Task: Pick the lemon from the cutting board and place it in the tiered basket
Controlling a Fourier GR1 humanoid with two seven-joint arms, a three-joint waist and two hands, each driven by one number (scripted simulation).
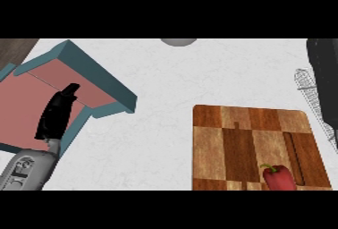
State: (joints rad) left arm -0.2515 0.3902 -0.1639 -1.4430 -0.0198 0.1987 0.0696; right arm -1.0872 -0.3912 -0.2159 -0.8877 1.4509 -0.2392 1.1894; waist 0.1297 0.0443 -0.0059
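Observation:
The wooden cutting board (251, 143) lies at the right of the counter. On its near right part sits a red bell pepper (278, 177) with a green stem. No lemon shows anywhere in the view. The wire tiered basket (310, 89) is cut off by the right edge, just beyond the board's far right corner. My left hand (56, 114) rests open at the left, fingers pointing away from me, over a teal and pink tray. My right hand is out of view.
The teal-rimmed tray (99, 76) with a pink floor fills the left side, set at an angle. A grey round object (178, 41) peeks in at the top edge. A dark shape (323, 58) stands at the top right in front of the basket. White counter (165, 134) separates tray and board.

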